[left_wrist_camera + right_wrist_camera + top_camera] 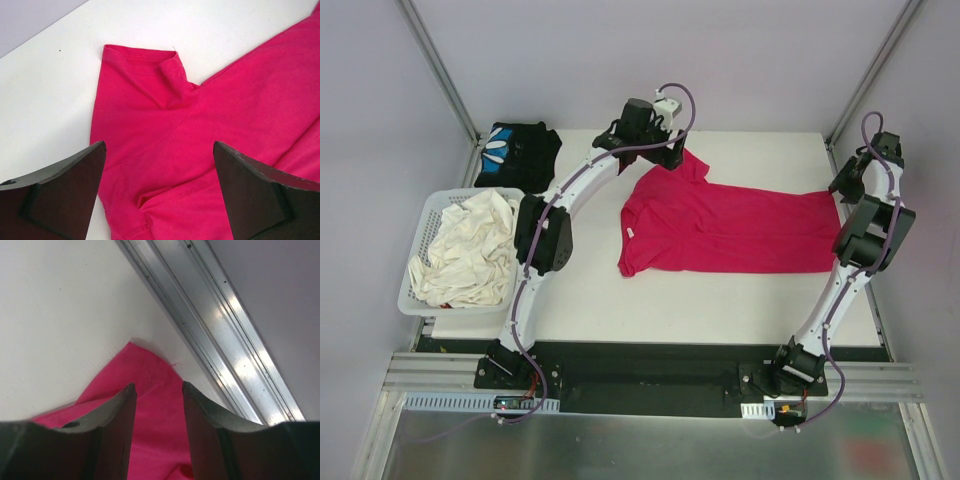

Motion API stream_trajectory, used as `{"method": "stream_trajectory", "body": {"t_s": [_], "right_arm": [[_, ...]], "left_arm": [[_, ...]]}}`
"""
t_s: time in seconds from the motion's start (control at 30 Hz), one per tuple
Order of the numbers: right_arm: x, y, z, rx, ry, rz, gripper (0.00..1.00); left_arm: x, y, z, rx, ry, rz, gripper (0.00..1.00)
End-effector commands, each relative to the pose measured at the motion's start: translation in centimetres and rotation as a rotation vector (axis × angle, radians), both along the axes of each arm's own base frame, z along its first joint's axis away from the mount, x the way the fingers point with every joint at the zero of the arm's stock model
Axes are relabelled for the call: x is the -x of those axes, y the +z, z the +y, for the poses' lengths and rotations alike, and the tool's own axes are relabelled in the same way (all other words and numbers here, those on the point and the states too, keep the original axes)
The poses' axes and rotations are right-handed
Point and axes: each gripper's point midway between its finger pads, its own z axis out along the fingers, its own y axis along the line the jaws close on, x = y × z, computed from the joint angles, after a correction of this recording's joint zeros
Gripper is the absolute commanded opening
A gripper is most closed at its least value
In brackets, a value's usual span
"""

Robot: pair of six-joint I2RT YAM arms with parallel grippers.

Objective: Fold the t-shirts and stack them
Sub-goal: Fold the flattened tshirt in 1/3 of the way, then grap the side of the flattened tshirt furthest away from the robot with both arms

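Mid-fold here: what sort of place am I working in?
Probably a lab robot cell, not a home: white tabletop edged by aluminium rail, plain walls, a laundry basket, and a magenta t-shirt laid out.

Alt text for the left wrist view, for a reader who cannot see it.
The open left gripper hovers over a sleeve of the magenta-red t-shirt, which lies on the white table.

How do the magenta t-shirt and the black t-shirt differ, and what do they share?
The magenta t-shirt is plain; the black t-shirt carries a blue-and-white print. The magenta t-shirt lies spread out mid-table; the black t-shirt sits bunched compactly at the far left corner. Both rest on the table.
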Motion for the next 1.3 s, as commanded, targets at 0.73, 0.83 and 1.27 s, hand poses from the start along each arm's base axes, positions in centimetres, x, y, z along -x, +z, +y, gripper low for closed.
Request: {"method": "stream_trajectory", "body": {"t_s": [0.73,0.83,1.27], "right_arm": [[1.4,-1.0,-1.7,-0.061,-0.049,0.111,0.26],[2.0,-1.2,-1.7,-0.057,-0.052,0.13,0.22],[3.6,-1.3,-1.1,-0.05,-0.049,0.151,0.26]], "left_arm": [[-0.4,2.1,0.4,0.006,0.023,-0.061,0.88],[-0.3,2.2,0.5,0.005,0.026,-0.062,0.87],[-0.1,2.7,0.5,0.023,0.024,-0.058,0.86]]}}
